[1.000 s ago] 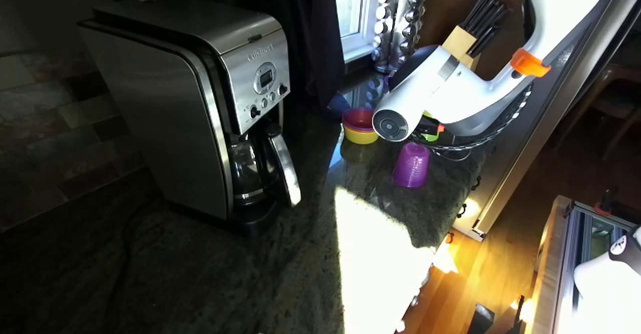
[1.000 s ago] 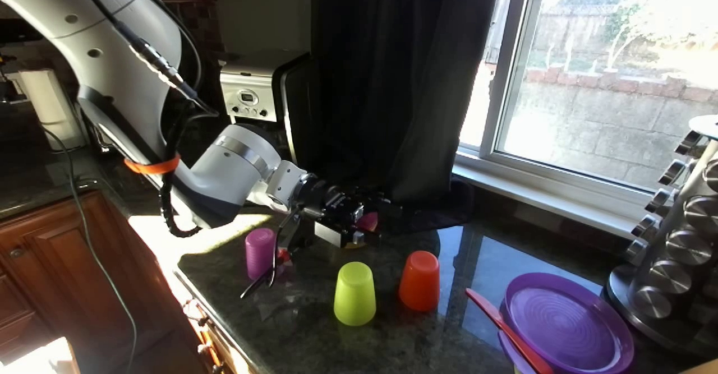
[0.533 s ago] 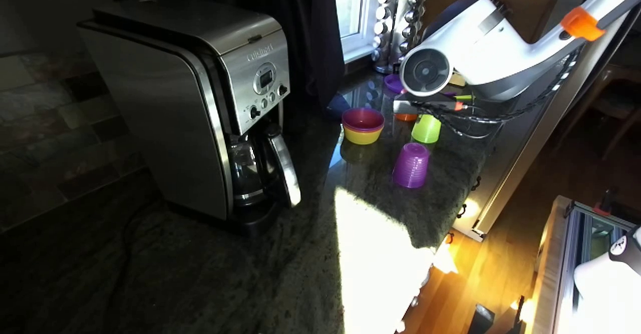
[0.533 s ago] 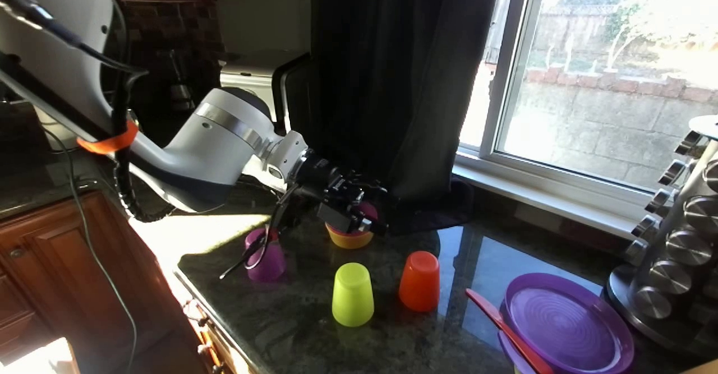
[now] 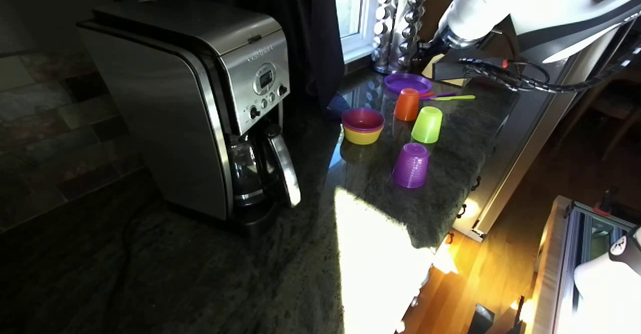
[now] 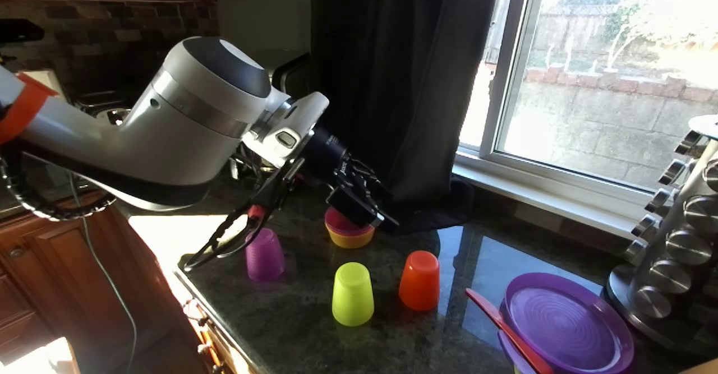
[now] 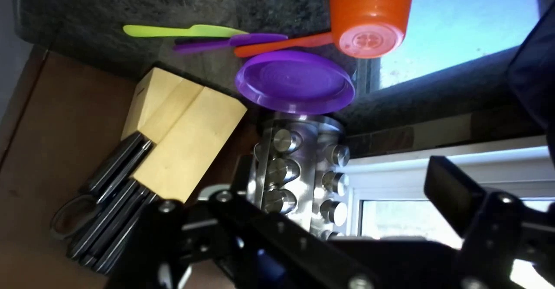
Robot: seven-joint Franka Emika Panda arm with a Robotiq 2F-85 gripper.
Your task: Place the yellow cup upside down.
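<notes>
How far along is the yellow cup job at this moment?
Looks done: the yellow cup stands mouth down on the counter, narrow base up, in both exterior views. In hand: nothing; the gripper is open, its jaws wide apart in the wrist view with nothing gripped. Left: probably nothing for the cup itself; perhaps only parking the gripper, which is well apart from it.

Countertop (image 6: 297, 321): yellow cup (image 6: 353, 294), orange cup (image 6: 419, 281), purple cup (image 5: 411, 165) (all upturned), nested bowls (image 5: 362, 134).

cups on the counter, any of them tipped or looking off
Nothing stands out: the yellow-green cup, orange cup and purple cup all stand upside down on the counter, none tipped, no visible damage.
</notes>
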